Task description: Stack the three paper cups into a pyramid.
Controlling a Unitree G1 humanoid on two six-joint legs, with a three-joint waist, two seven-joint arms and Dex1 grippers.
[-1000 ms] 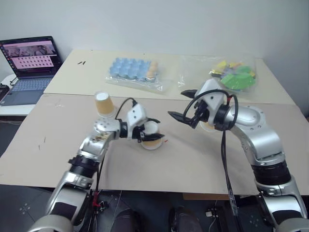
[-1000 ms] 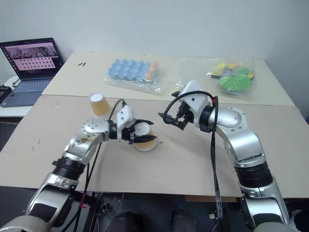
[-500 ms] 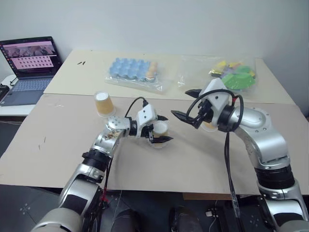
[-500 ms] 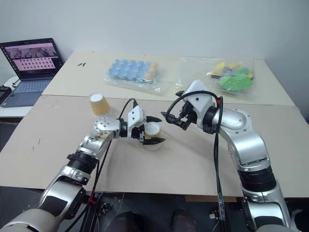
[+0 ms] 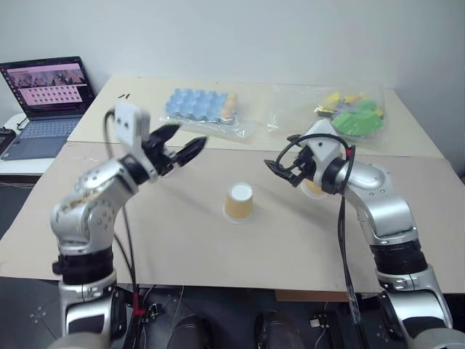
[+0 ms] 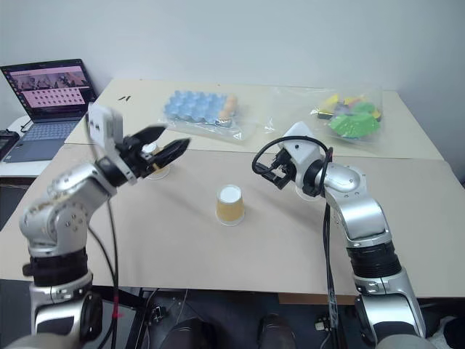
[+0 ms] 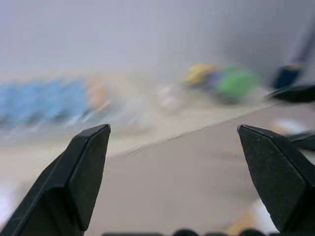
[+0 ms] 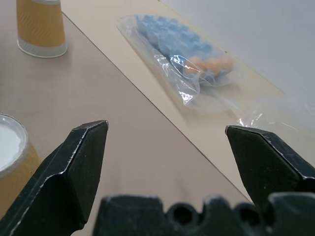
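Currently my left gripper (image 5: 182, 149) hangs raised above the desk (image 5: 290, 247) toward its left side, its two black fingers spread wide with nothing between them. My right gripper (image 5: 280, 166) is equally wide and empty, level over the right half of the desk.

One paper cup (image 5: 239, 202) stands inverted, white base up, near the middle of the desk — set there, I judge, as one foot of the pyramid's bottom row. A second cup (image 8: 41, 25) stands inverted toward the desk's far left part, just behind my left fingers in the head views; my raised, opened hand looks placed to fetch it. A third cup (image 5: 314, 187) shows as a sliver behind my right wrist, toward the right edge. The blue pack in plastic (image 5: 203, 107) lies on the far table near the seam and plays no part.

Against the earlier frame: my left fingers were clamped on the middle cup, tilted just off the surface; now that cup is released and upright on its rim, and my left arm has swung up and away — leftward. My right gripper has barely shifted.
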